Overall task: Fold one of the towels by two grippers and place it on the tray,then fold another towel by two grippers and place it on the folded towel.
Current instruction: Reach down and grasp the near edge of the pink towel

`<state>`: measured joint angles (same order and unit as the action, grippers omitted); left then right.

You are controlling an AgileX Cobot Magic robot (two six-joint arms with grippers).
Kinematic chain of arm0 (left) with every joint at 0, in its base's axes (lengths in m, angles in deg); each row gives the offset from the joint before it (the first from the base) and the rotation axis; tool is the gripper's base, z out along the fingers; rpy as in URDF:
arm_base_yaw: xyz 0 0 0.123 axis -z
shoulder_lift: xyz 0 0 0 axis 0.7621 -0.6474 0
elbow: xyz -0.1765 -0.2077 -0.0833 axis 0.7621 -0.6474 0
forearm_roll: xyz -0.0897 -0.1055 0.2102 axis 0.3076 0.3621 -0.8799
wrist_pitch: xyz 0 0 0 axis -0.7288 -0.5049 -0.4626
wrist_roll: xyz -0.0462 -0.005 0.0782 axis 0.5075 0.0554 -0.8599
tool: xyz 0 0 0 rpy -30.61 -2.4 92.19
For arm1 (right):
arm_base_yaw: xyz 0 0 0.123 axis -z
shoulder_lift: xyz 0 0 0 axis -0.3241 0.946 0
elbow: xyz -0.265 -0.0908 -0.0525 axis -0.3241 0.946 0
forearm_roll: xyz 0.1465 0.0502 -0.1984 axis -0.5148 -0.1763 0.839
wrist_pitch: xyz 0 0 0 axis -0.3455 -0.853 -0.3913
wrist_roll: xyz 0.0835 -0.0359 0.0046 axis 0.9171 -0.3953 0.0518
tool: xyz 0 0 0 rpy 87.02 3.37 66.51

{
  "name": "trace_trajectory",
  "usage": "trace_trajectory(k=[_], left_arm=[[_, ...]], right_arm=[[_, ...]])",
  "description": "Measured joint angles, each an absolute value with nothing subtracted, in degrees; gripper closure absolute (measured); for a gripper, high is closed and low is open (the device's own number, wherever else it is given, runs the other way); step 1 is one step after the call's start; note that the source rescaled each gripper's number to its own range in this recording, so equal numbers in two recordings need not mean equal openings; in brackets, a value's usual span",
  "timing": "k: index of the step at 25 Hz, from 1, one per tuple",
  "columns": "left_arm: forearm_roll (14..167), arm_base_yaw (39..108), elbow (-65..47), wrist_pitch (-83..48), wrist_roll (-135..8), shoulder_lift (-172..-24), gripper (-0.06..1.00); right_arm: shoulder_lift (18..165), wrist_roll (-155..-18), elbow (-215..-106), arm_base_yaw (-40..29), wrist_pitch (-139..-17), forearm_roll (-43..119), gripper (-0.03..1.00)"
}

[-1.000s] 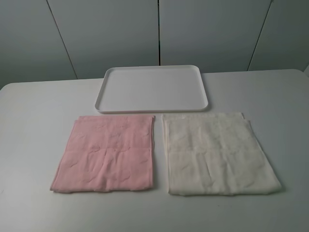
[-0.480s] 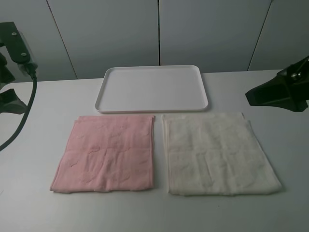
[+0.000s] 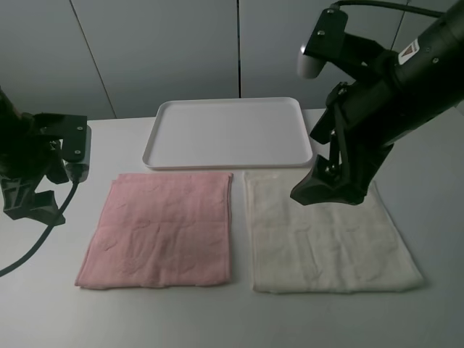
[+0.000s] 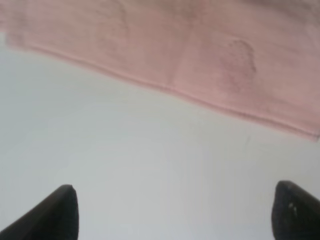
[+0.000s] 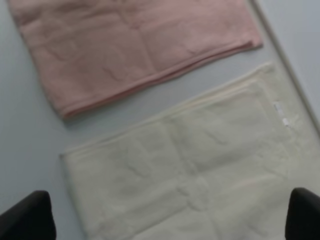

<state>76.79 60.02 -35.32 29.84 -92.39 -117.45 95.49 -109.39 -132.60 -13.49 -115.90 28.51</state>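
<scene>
Exterior high view: pink towel (image 3: 158,228) and cream towel (image 3: 330,235) were laid on the worktop (image 3: 51,308) beside the tray (image 3: 228,162). Left tool (image 4: 177,214) and right tool (image 5: 172,216) were held apart, empty. The fold could be skewed by uneven grips.

A white table (image 3: 232,319) stands before grey panelled walls (image 3: 167,51).

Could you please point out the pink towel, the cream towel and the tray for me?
pink towel (image 3: 163,228), exterior high view, middle of the cloth.
cream towel (image 3: 326,250), exterior high view, middle of its uncovered part.
tray (image 3: 226,134), exterior high view, bare floor at its centre.
</scene>
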Motion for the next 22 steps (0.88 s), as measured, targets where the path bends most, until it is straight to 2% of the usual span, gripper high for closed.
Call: trace_trajectory(k=[9, 14, 22], left_arm=[[76.79, 60.98, -46.57, 22.2, -101.12, -119.11, -0.06], [70.55, 65.63, -50.78, 19.18, -99.98, -119.11, -0.06], [69.33, 70.18, -51.17, 15.54, -97.4, -121.08, -0.06]], right_arm=[[108.06, -106.05, -138.52, -25.26, -118.13, 36.42, -0.03], [113.92, -102.9, -139.15, -32.19, -117.91, 41.29, -0.03], [119.48, -100.6, -139.26, -35.14, -117.16, 42.82, -0.03]])
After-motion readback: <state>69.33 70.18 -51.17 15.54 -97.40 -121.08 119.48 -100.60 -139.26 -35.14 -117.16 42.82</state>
